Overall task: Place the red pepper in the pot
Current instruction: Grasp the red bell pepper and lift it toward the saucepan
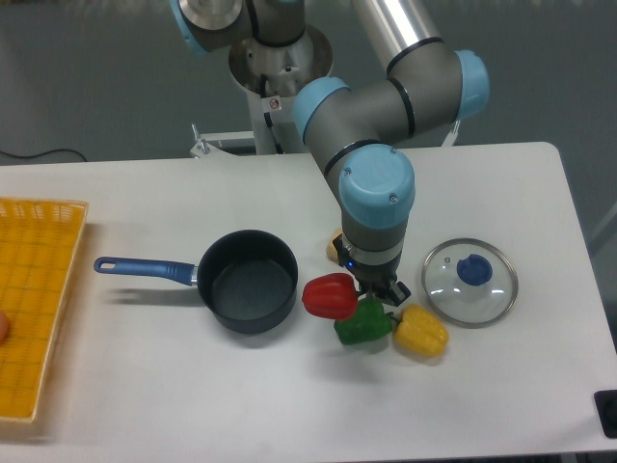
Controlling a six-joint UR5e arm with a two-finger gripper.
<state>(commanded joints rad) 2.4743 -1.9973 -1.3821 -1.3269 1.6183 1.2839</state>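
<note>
Red pepper (pixel 330 295) is held in the gripper above the white table (pixel 501 386), just to the right of the pot (pixel 247 281). It is outside the pot, not in it. The pot is dark and round, nothing inside it, with its blue handle (pixel 145 267) pointing left toward a yellow tray (pixel 39 309) at the table's left edge.

Right beside the red pepper, a little lower, lies a green pepper (pixel 362 324), and next to that a yellow pepper (pixel 421 331); the two form a tight row running to the right. A glass lid (pixel 470 283) with a blue knob lies flat further right, just above the yellow one.

The arm reaches down from the back, and its gripper (pixel 384 289) holds the red pepper up. The wrist blocks most of the fingers from my angle, but they are closed on the red pepper. A small pale object (pixel 335 248) peeks out behind the wrist.
</note>
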